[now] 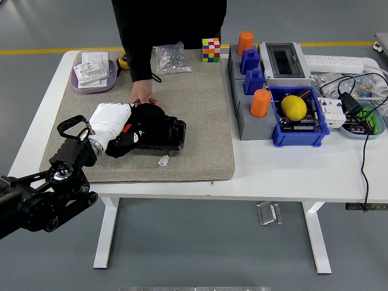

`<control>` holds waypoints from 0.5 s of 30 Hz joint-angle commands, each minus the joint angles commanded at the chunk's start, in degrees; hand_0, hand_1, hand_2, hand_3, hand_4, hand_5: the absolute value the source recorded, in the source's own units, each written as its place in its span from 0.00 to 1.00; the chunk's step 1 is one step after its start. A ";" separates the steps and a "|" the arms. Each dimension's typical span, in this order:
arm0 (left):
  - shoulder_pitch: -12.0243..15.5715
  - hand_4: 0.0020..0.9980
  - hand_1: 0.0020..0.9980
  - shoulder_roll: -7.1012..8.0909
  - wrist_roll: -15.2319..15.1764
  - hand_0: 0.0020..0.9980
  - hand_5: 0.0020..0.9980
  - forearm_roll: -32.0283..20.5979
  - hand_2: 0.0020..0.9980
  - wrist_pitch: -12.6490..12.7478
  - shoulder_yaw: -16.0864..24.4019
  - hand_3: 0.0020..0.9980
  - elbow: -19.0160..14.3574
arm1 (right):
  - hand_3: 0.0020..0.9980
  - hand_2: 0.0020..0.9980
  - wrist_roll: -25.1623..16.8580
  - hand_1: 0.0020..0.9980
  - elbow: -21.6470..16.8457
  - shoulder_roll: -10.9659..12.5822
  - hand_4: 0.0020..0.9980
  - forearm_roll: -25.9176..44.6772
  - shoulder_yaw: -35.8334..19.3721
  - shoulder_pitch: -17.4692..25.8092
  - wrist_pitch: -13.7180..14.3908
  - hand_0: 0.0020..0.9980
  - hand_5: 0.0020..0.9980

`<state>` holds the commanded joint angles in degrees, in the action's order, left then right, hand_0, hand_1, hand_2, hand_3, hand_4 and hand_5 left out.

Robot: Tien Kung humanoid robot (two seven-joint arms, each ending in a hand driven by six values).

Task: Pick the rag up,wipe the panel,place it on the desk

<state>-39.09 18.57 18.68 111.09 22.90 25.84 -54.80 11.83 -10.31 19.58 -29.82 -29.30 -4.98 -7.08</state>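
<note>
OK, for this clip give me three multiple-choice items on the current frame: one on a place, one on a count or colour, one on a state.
1. Where does the Rubik's cube sit?
A. At the far edge of the mat
B. In the blue bin
C. On the purple tray

2. How many orange cylinders stand on the grey blocks?
A. One
B. Two
C. Four

3. What is the left hand doing?
A. Hanging open above the bare table
B. Lying on the black rag over the panel
C. Holding the lemon

Answers:
1 A: the cube stands at the mat's far edge, beside the bag of screws.
2 B: one orange cylinder stands at the back, another nearer.
3 B: the white hand lies on the rag, on the panel.
</note>
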 joint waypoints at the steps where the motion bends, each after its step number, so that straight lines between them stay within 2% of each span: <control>1: 0.25 0.44 0.13 0.29 0.04 0.22 0.00 0.12 0.46 0.01 0.30 0.41 0.18 | 0.59 0.73 0.01 0.73 0.00 -0.01 0.90 -0.09 -0.16 0.02 0.01 0.76 0.57; 15: 1.11 0.45 0.12 2.52 0.46 0.22 0.00 2.04 0.46 0.01 3.16 0.41 1.98 | 0.59 0.73 0.13 0.73 0.00 -0.17 0.90 -0.54 -0.86 0.09 -0.04 0.76 0.57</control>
<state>-37.98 21.09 19.14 113.13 22.91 29.00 -52.81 11.96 -10.31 19.41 -30.36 -30.16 -4.90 -7.11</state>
